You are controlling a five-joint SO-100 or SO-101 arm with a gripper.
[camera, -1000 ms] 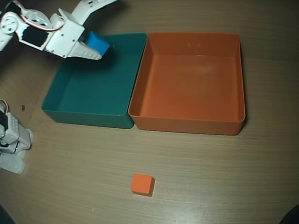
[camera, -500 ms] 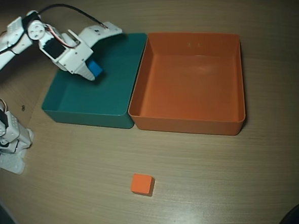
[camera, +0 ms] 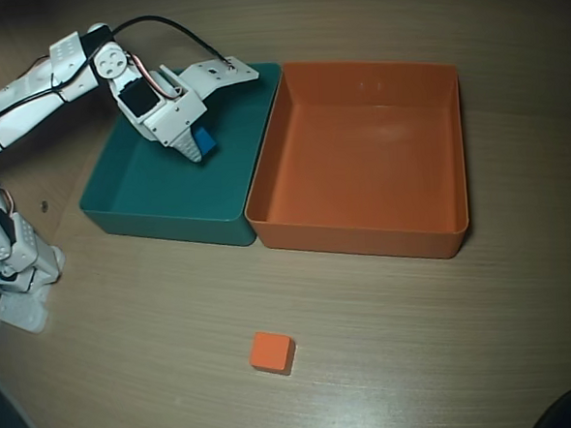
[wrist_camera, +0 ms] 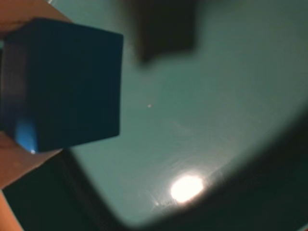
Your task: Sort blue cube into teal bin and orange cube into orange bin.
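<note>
The blue cube (camera: pixel 204 141) is over the teal bin (camera: pixel 148 188), near its back middle. My gripper (camera: pixel 226 114) hangs over that bin with its jaws partly closed; the cube is held between the fingers. In the wrist view the blue cube (wrist_camera: pixel 62 82) looms dark at the left against a finger (wrist_camera: pixel 19 168), with the teal bin floor (wrist_camera: pixel 216 96) beneath. The orange cube (camera: pixel 272 352) sits on the table in front of the bins. The orange bin (camera: pixel 359 142) stands empty to the right of the teal one.
The two bins touch side by side on a wooden table (camera: pixel 448 340). The arm's base (camera: pixel 17 269) stands at the left edge. A bright light glare (wrist_camera: pixel 186 187) shows on the teal floor.
</note>
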